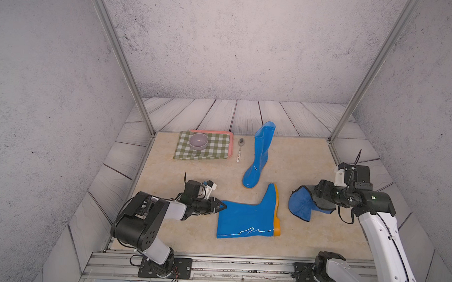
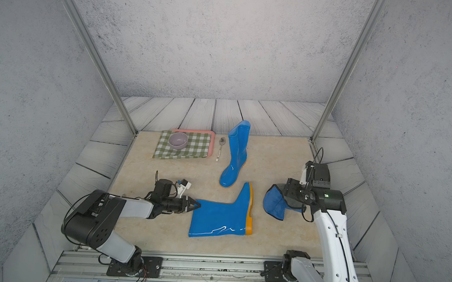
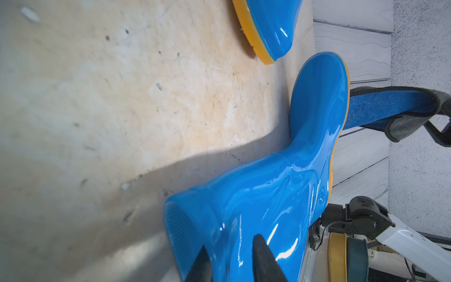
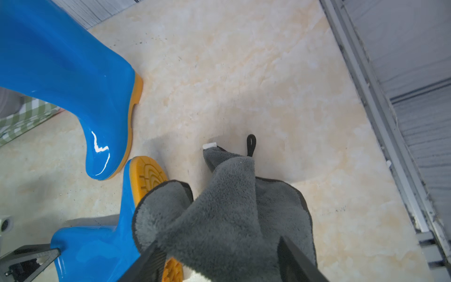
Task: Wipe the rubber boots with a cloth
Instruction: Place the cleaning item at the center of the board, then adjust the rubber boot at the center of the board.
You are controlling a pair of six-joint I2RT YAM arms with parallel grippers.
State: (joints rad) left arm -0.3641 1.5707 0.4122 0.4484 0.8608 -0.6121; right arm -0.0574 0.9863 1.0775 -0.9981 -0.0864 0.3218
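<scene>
Though writing on the spoon (image 1: pixel 239 150) is illegible, the right gripper (image 4: pixel 217 241) has jaws spread around the cloth (image 4: pixel 219 207); the left gripper (image 3: pixel 230 241) straddles the lying boot (image 3: pixel 268 195) at its cuff, grip unclear.

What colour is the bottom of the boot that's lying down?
Yellow-orange. The sole shows best in the right wrist view.

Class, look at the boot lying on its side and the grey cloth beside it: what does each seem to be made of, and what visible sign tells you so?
Lying boot: looks like glossy moulded rubber or PVC; sharp white highlights on a smooth blue skin, with a yellow-orange treaded sole.
Grey cloth: probably microfibre or fleece; fuzzy matte pile, soft folds, black edging.
</scene>
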